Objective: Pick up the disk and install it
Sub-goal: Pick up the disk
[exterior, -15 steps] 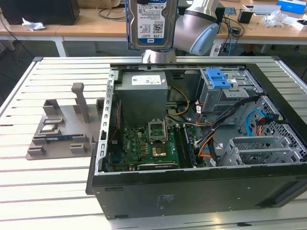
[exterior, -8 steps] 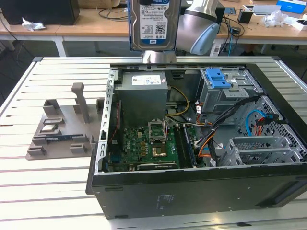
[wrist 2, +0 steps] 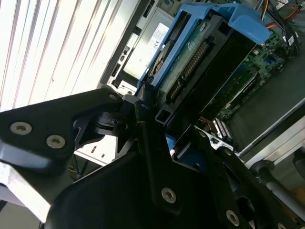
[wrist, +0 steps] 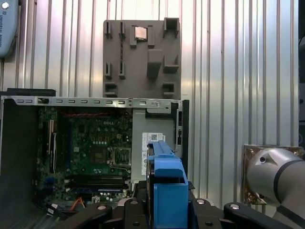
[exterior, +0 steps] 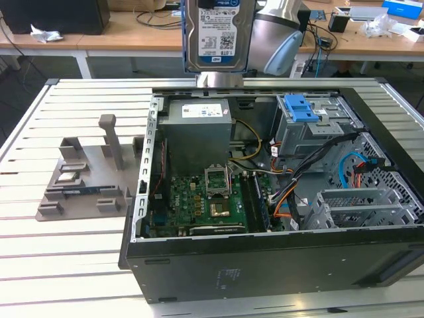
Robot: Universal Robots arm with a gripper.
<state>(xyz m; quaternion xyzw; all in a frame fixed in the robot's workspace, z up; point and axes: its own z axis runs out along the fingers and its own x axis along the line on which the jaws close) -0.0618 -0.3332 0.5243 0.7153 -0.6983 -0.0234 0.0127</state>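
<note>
At 12 o'clock in the exterior view, above the far edge of the open computer case (exterior: pixel 265 265), you have the disk (exterior: pixel 218 33) hanging upright and clear of the case, its white-and-blue label facing the camera. The jaws are closed on it. In the second wrist view the black fingers (wrist 2: pixel 150 143) clamp the end of its blue-railed frame. The arm's (exterior: pixel 281 33) silver and blue joint sits just at 3 o'clock of the disk.

Inside the case, the grey power supply (exterior: pixel 199 132) lies at 11 o'clock, the green motherboard (exterior: pixel 205 199) at 7 o'clock, and the blue-handled drive cage (exterior: pixel 301 107) at 1 o'clock. On the slatted bench (exterior: pixel 66 265), a grey fixture plate (exterior: pixel 86 179) rests at 9 o'clock of the case, beside its wall.
</note>
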